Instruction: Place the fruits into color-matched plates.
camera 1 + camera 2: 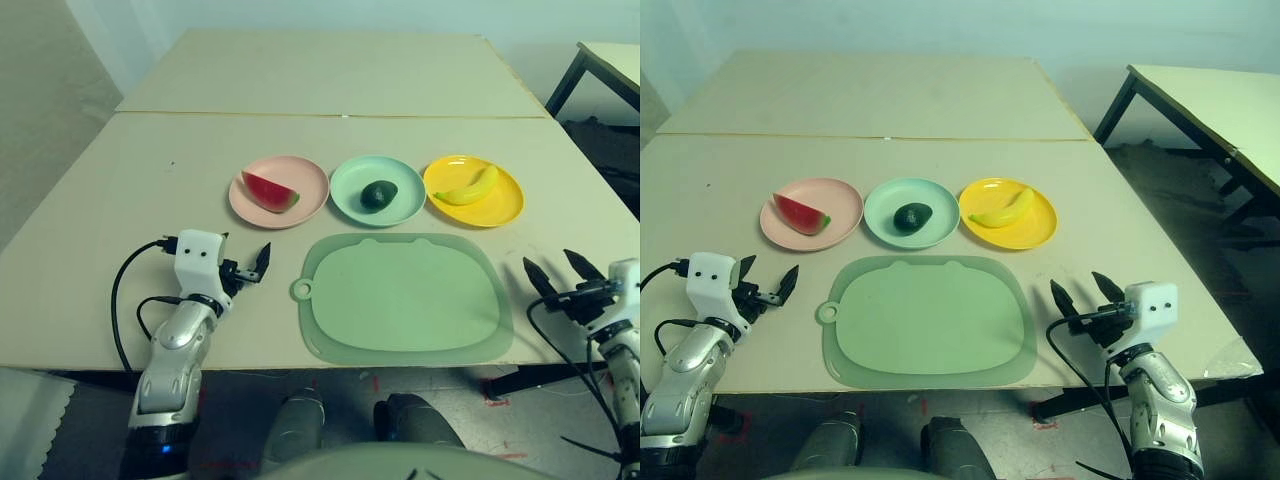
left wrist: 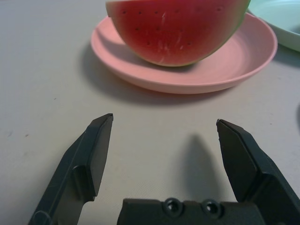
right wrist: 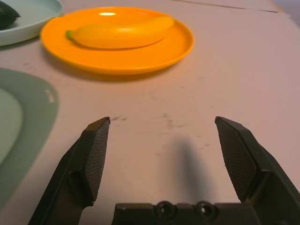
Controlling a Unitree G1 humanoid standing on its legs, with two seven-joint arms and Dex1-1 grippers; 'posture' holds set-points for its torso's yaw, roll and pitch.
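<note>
Three round shallow plates stand in a row on the table, close together. The pink plate [image 1: 305,196] on the left holds a red watermelon wedge [image 1: 269,191] with green rind. The mint green plate [image 1: 350,190] in the middle holds a dark bumpy avocado [image 1: 379,194]. The yellow plate [image 1: 500,205] on the right holds a curved yellow banana [image 1: 468,187].

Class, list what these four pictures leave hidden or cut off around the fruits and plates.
- Watermelon: top cut off by the left wrist view's edge.
- Pink plate floor under the wedge: hidden by the fruit.
- Avocado: mostly cut off at the right wrist view's edge.
- Mint green plate: likewise cropped there.
- Banana underside: hidden against the yellow plate.
</note>
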